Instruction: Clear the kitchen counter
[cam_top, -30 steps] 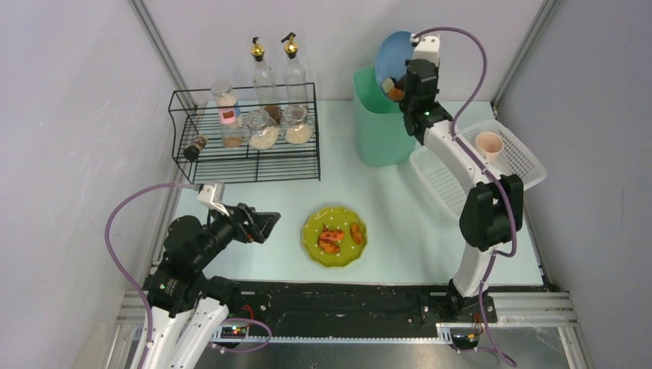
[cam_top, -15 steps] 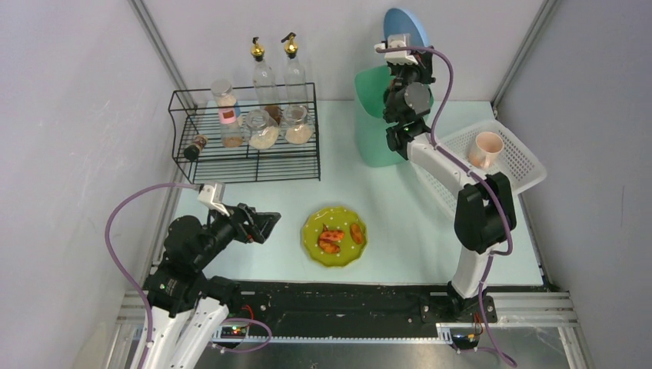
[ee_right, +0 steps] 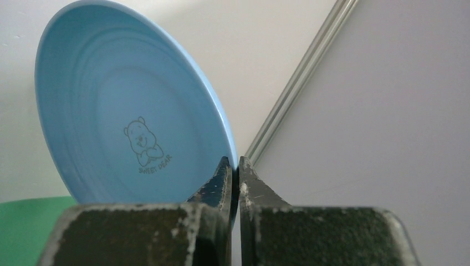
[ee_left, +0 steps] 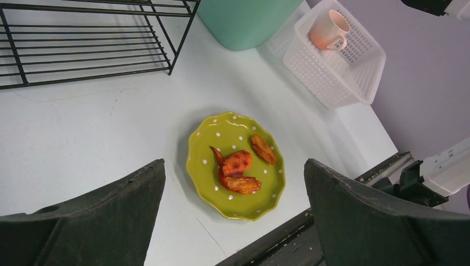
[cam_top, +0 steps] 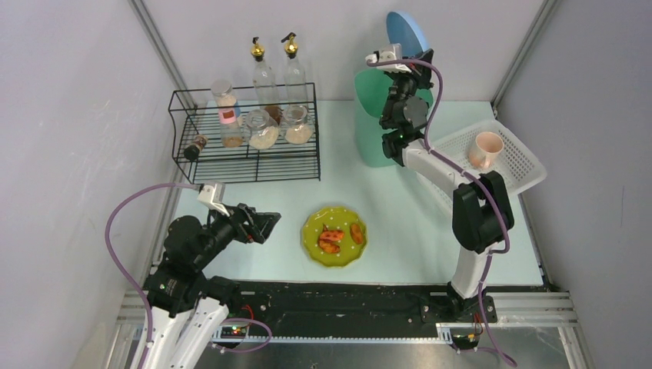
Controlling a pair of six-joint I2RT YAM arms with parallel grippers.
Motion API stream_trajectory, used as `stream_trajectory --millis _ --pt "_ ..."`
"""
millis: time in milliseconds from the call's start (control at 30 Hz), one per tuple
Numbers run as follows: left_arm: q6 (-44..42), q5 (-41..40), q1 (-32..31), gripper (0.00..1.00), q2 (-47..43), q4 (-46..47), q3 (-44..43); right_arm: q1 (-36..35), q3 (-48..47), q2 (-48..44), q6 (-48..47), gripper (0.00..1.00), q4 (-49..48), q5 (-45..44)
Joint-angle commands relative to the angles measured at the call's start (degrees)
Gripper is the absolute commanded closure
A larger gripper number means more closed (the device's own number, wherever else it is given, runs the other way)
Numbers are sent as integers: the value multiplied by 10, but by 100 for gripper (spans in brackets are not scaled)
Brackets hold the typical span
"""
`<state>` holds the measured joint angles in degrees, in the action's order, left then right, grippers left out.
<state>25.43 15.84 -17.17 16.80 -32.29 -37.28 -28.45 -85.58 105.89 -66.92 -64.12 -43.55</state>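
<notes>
My right gripper (cam_top: 411,58) is shut on the rim of a blue plate (cam_top: 406,34), held on edge above the green bin (cam_top: 375,127) at the back of the kitchen counter (cam_top: 407,223). In the right wrist view the blue plate (ee_right: 122,105) is empty and shows a bear print; my right gripper (ee_right: 238,166) pinches its rim. A green dotted plate (cam_top: 335,235) with three orange-red food pieces sits near the front centre; it also shows in the left wrist view (ee_left: 205,160). My left gripper (cam_top: 265,227) is open and empty, left of that plate, its fingers (ee_left: 111,210) wide apart.
A black wire rack (cam_top: 244,134) with jars and two bottles stands at the back left. A white plastic basket (cam_top: 511,157) holding a pink cup (cam_top: 487,148) sits at the right edge. Aluminium posts frame the corners. The black rail runs along the front edge.
My right gripper has turned the blue plate from tilted over the bin to standing on edge, further back. The food seen by the gripper is gone from view. The left arm has not moved.
</notes>
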Motion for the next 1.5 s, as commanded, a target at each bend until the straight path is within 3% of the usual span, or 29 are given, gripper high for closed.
stream_trajectory --millis 0,233,367,533,733,900,1033,1267,1467 --pt "0 15 3 2 -7 8 2 -12 -23 -11 -23 100 -68 -1" --pt "-1 18 2 2 -1 8 2 -43 -27 -79 -15 100 -63 -32" --pt "-1 16 3 2 -1 7 2 -48 -21 -135 40 100 -2 -61" --pt "-1 15 2 2 2 8 2 -31 -14 -208 185 100 161 -91" --pt "0 18 3 2 1 8 2 32 -39 -281 434 100 449 -94" --pt "-1 20 1 2 -2 8 2 117 -42 -331 667 100 708 -25" --pt "-1 20 -1 2 -4 8 2 173 -5 -375 790 100 837 29" --pt "-2 19 -8 2 -8 8 2 237 124 -435 912 100 927 98" --pt "-1 18 -13 2 -12 8 2 278 215 -464 954 100 936 145"
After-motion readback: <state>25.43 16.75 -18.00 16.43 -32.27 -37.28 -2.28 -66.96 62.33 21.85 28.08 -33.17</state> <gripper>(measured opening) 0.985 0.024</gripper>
